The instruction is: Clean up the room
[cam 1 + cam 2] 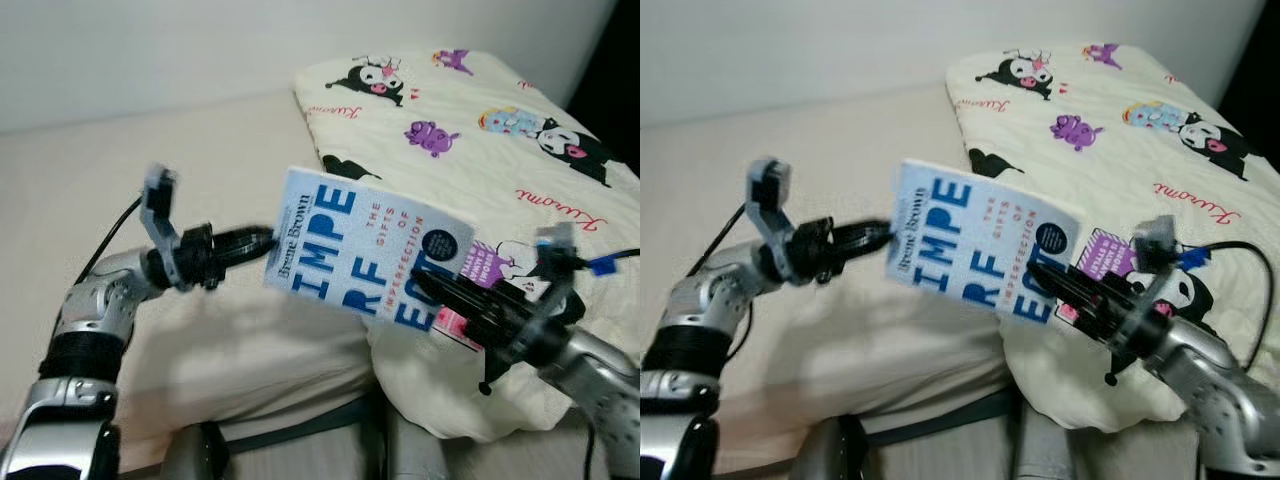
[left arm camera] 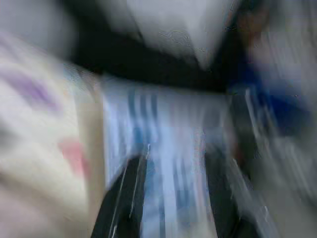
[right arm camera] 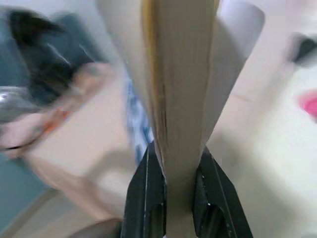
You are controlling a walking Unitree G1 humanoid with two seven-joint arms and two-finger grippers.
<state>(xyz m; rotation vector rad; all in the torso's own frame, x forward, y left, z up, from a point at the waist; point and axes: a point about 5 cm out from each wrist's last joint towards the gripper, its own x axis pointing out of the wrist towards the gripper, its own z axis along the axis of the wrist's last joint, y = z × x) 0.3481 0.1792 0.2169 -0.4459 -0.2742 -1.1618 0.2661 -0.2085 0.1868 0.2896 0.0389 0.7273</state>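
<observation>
Book (image 1: pixel 372 255) clamped in right claw (image 1: pixel 455 297) – left claw (image 1: pixel 262 241) at its top edge

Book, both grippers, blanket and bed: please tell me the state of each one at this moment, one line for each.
book: shut, held up in the air over the bed edge, tilted, front cover facing the camera.
right gripper: shut on the book, one finger on each side of its page edge.
left gripper: at the book's top edge; the grip is too blurred to judge.
blanket: folded, lying on the bed.
bed: beige sheet, smooth.
</observation>
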